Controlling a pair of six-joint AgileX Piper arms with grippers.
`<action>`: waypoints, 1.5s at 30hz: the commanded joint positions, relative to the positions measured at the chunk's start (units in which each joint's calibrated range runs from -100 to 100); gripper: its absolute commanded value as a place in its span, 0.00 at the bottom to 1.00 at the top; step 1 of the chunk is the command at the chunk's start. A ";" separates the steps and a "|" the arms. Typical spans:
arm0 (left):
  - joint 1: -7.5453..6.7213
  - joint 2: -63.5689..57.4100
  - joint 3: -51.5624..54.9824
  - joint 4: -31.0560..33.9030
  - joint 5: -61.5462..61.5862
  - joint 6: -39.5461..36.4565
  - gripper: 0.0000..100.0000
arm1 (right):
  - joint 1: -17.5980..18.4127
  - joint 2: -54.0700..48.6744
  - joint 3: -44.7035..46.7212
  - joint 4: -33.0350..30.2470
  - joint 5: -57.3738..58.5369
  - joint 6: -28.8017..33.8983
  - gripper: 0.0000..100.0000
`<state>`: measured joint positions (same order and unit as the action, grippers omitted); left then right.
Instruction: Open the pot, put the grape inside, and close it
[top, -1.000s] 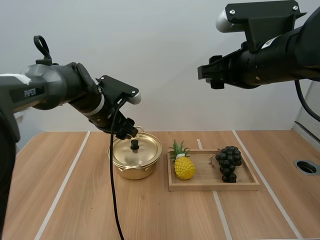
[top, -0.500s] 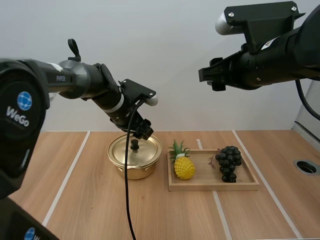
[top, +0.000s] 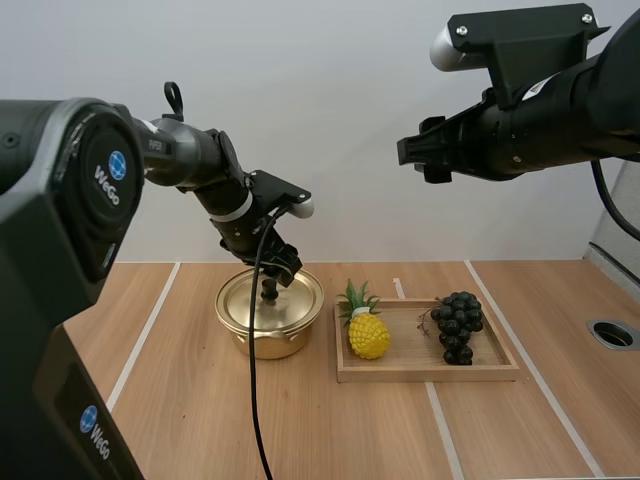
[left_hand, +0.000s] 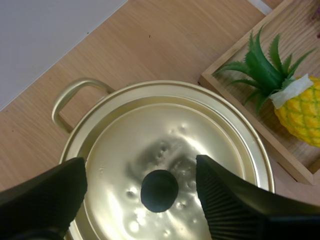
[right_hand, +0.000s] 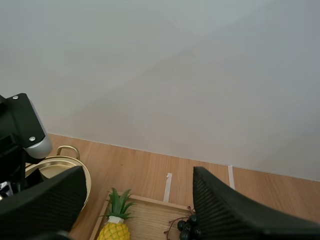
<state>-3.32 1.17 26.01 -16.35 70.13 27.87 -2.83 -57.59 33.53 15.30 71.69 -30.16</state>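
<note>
While the shallow wooden tray (top: 430, 375) waits right of the golden metal pot (top: 262, 345), lid on, every step remains: the dark purple grape bunch (top: 458, 325) lies at the tray's right end. My left gripper (left_hand: 141, 165) hovers spread, empty, either side of the black lid knob (left_hand: 159, 190); my right gripper (right_hand: 138, 172) hangs high, spread, empty.

A plain pale grey wall (top: 330, 120) rises behind a light wooden desk (top: 180, 400). 3 thin white stripes (top: 133, 365) run front to back across the wood. A round, metal-rimmed hole (top: 612, 334) sits near the desk's right edge. The light is soft and even.
</note>
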 joint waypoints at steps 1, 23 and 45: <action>-0.25 0.93 -2.09 0.70 2.20 -0.85 1.00 | -0.29 -0.29 -0.51 -0.48 -0.50 -0.04 1.00; -3.75 8.41 -9.62 8.49 10.67 -7.03 1.00 | -0.29 -0.29 -0.51 -0.58 -0.50 -0.34 1.00; -4.04 8.54 -9.62 13.30 14.78 -9.48 1.00 | -0.29 -0.29 -0.51 -0.58 -0.32 -0.34 1.00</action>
<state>-7.11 9.59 16.75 -1.74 84.48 18.88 -2.83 -57.59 33.53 15.11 71.69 -30.16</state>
